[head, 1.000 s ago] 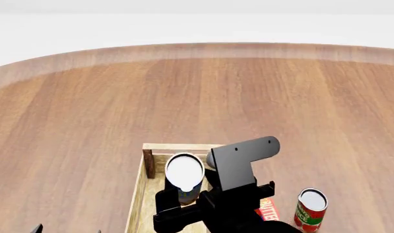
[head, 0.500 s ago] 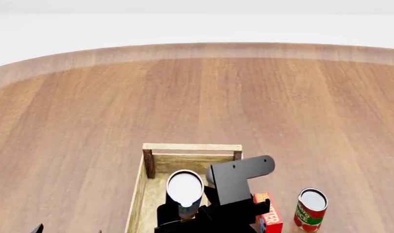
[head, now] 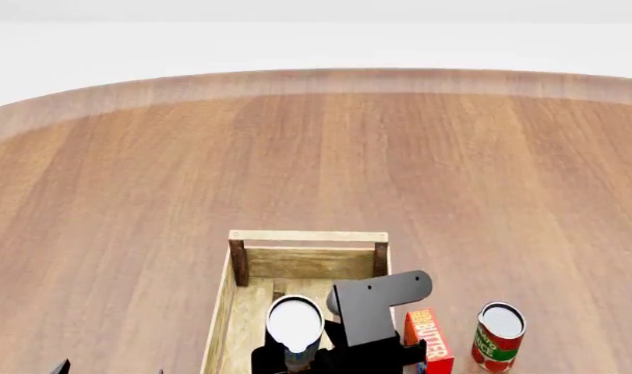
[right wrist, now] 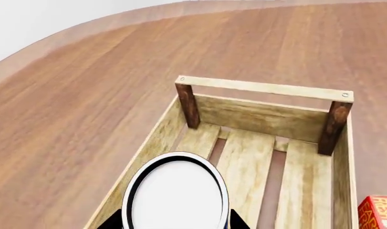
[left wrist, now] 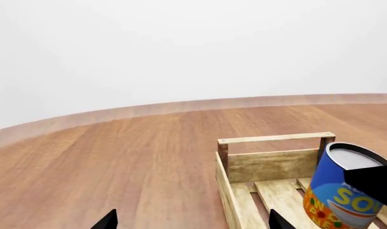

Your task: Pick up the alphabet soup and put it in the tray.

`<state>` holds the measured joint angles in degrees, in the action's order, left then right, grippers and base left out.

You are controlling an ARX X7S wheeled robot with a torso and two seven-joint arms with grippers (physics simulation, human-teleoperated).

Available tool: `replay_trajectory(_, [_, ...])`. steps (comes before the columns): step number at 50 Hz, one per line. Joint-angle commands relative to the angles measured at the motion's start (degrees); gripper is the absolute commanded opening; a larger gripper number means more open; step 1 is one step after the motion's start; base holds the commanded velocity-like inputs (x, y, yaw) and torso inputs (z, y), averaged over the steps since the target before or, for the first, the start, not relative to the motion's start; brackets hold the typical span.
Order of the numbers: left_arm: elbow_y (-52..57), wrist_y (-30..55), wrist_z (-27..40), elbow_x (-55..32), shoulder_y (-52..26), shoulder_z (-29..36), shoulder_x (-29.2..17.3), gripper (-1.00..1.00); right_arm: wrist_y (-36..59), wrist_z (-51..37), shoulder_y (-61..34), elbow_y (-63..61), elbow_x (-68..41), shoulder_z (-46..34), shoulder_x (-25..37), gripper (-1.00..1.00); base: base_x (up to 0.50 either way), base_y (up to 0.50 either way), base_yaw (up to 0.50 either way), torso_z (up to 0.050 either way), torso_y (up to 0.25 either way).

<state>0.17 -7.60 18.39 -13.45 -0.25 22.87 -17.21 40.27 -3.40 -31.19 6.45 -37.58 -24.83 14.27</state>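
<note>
Round wooden table [head: 139, 195]: noted under everything. Tray [head: 307, 236], slatted wood with dark corner posts, is seen near the robot's edge. Right gripper [head: 294, 360] is clamped on the alphabet soup [head: 294, 323], which is held upright inside the tray's walls; contact with the slats cannot be told. Left gripper [left wrist: 190, 222]: only two dark tips seen, well apart, holding nothing. A red butter box [head: 428, 339] and a red and green can [head: 499, 335] are seen beside the tray.

A broad wooden table [head: 316, 156] with warm reddish-brown grain fills most of the head view, its curved, paler edge arcing across the upper frame. Beyond it stands a plain white wall [left wrist: 180, 43], evenly lit.
</note>
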Motion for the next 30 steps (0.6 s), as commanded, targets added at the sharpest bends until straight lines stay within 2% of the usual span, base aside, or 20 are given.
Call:
replay_trajectory(1, [-0.1, -0.1, 0.1, -0.1, -0.1, 0.2, -0.1, 1.0, -1.6, 1.5, -0.3, 2.3, 1.2, -0.7, -0.6, -1.0, 0.0, 0.0, 0.0, 0.0, 0.0])
replay_trajectory(30, [0.0, -0.1, 0.5, -0.3, -0.2, 0.6, -0.5, 1.0, -4.3, 2.6, 0.0, 8.1, 2.3, -2.0, -1.5, -1.0, 0.0, 0.0, 0.0, 0.0, 0.001])
